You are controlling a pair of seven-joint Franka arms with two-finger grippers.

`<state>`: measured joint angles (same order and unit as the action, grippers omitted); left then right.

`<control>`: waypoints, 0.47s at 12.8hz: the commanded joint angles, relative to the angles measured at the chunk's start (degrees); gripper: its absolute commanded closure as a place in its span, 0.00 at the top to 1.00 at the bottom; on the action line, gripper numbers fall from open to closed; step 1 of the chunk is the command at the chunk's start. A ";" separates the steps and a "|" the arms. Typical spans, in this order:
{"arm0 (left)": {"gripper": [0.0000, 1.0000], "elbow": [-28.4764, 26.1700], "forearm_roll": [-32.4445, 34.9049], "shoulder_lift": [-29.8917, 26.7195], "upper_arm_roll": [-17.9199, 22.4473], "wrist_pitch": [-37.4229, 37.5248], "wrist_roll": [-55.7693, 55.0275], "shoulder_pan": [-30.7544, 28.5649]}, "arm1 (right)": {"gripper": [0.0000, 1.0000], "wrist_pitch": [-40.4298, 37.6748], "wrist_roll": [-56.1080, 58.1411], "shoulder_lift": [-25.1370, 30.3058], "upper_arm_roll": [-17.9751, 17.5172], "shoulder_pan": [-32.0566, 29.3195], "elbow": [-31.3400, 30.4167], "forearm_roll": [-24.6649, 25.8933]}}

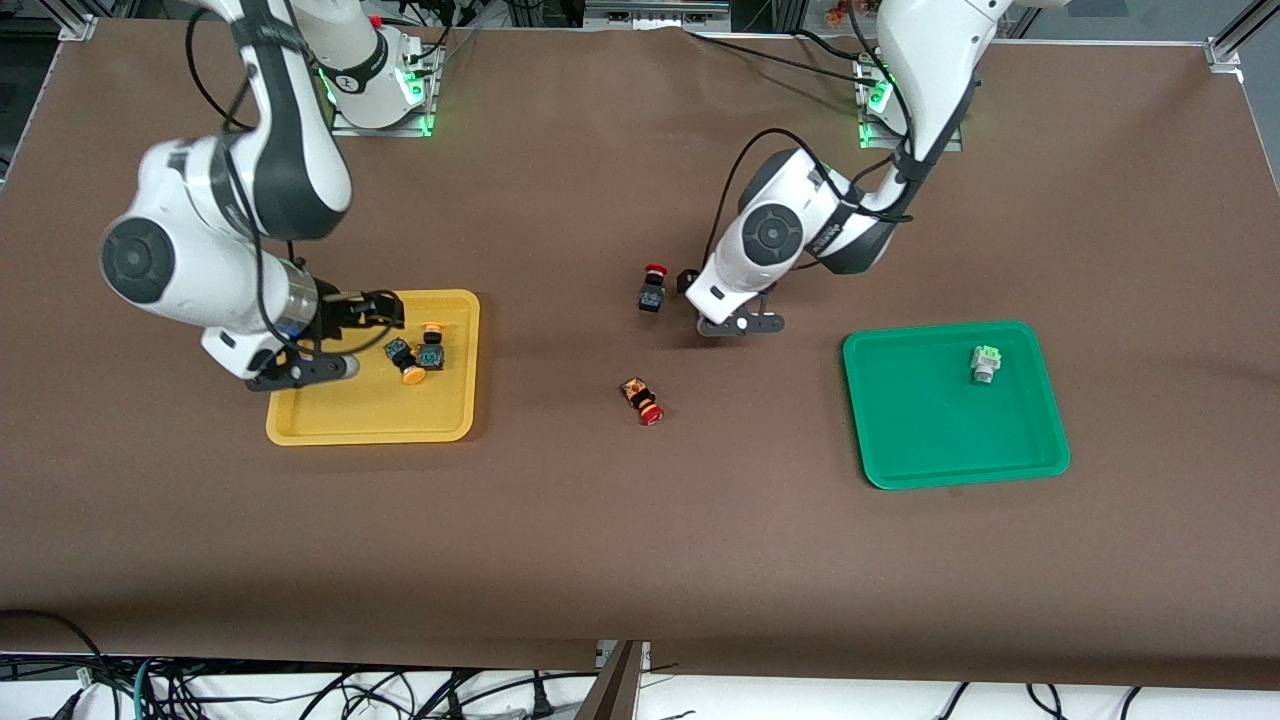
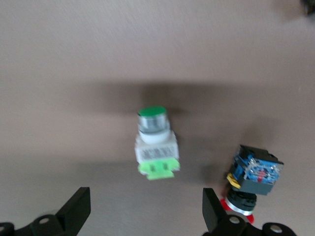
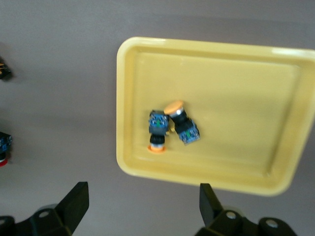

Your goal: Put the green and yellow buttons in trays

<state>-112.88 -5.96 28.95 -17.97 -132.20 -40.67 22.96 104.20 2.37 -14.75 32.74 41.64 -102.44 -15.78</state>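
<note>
The yellow tray [image 1: 372, 420] holds two yellow buttons [image 1: 405, 360] [image 1: 432, 345] lying side by side; both buttons [image 3: 157, 130] [image 3: 182, 123] and the tray [image 3: 275, 147] show in the right wrist view. My right gripper [image 1: 310, 368] [image 3: 142, 206] is open and empty, up over the tray's edge toward the right arm's end. The green tray [image 1: 950, 450] holds one green button [image 1: 985, 365]. A second green button [image 2: 156, 145] lies on the table under my left gripper [image 1: 742, 323] [image 2: 146, 214], which is open and empty; the left hand hides this button in the front view.
A red-capped black switch [image 1: 652, 288] [image 2: 253, 179] stands on the table close beside the left gripper. Another red-capped switch [image 1: 642, 400] lies nearer the front camera at the table's middle. The table is covered in brown cloth [image 1: 640, 560].
</note>
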 commanded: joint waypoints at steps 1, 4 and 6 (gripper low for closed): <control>1.00 -0.32 5.15 1.28 -0.57 -2.79 -6.50 0.77 | 0.99 -4.78 -8.06 9.79 -1.62 0.99 -1.36 5.92; 0.99 -0.14 10.26 3.39 -0.58 -5.25 -10.04 1.13 | 0.99 -8.40 -8.35 14.91 -1.80 0.99 -1.36 10.49; 0.87 -0.06 10.36 4.10 -0.58 -6.40 -10.48 1.21 | 0.99 -9.54 -8.34 16.24 -1.98 1.17 -1.36 11.83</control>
<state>-113.06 2.62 32.43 -18.50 -137.32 -49.21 23.90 95.51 -4.80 -0.16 31.22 42.29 -102.54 -5.64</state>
